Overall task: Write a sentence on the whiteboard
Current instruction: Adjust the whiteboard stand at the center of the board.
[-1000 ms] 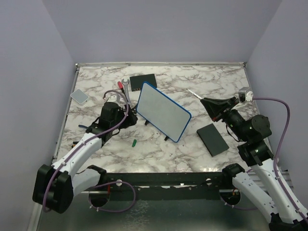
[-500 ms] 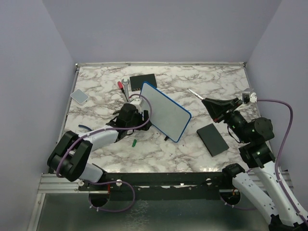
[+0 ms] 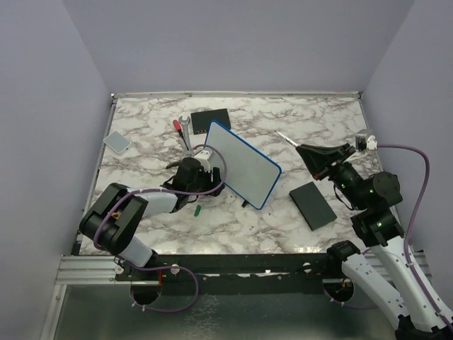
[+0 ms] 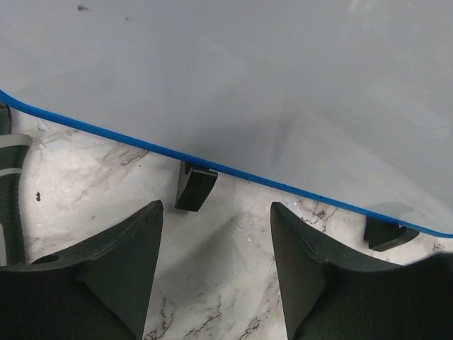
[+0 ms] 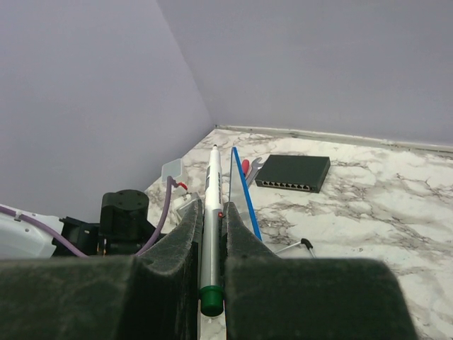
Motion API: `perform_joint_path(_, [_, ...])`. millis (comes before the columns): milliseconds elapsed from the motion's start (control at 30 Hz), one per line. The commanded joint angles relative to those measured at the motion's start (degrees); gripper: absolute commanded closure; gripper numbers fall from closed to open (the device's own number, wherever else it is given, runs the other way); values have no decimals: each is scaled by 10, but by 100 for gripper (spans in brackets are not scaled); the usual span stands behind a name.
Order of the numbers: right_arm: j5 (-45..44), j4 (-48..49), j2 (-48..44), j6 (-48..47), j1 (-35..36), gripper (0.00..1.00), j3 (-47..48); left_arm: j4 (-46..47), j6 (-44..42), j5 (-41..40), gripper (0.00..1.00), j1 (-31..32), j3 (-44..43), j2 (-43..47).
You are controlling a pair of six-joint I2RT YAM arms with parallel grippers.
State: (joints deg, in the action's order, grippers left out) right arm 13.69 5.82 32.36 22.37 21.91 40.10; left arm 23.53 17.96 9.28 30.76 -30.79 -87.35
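Note:
The whiteboard (image 3: 244, 164) stands tilted on its black feet mid-table, its face blank; no green sentence shows on it. My left gripper (image 3: 207, 178) is low on the table beside the board's near left edge. In the left wrist view it (image 4: 216, 237) is open and empty, just short of the board's blue rim (image 4: 233, 173) and a black foot (image 4: 195, 190). My right gripper (image 3: 311, 151) is raised to the right of the board and shut on a white marker (image 3: 287, 139). In the right wrist view the marker (image 5: 214, 170) points at the board's edge (image 5: 244, 191).
A flat black pad (image 3: 312, 205) lies right of the board. A black box with ports (image 3: 211, 119) sits behind it, with a wrench (image 3: 185, 126) and a red-handled tool (image 3: 176, 125). A grey card (image 3: 117, 142) lies far left. A green cap (image 3: 199, 210) lies near the left arm.
My left arm has swung right and down, bringing its gripper up to the board's near left edge. The right arm has drifted slightly with the marker still held.

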Motion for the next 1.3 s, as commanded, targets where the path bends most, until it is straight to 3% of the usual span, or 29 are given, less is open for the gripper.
perform_joint_path(0, [-10,-4,0,-1,1,99,2,69,-4,49,37,1,20,-15])
perform_joint_path(367, [-5,-6,12,-4,0,99,6,88,-3,51,40,62,16,-46])
perform_joint_path(867, [-8,-16,12,-5,0,100,8,91,55,-57,38,183,-25,-88])
perform_joint_path(1100, [-14,-19,8,-6,1,99,3,63,96,-71,35,183,9,-14])
perform_joint_path(1267, [-11,-21,9,-11,0,99,2,-83,105,-84,35,183,-11,101])
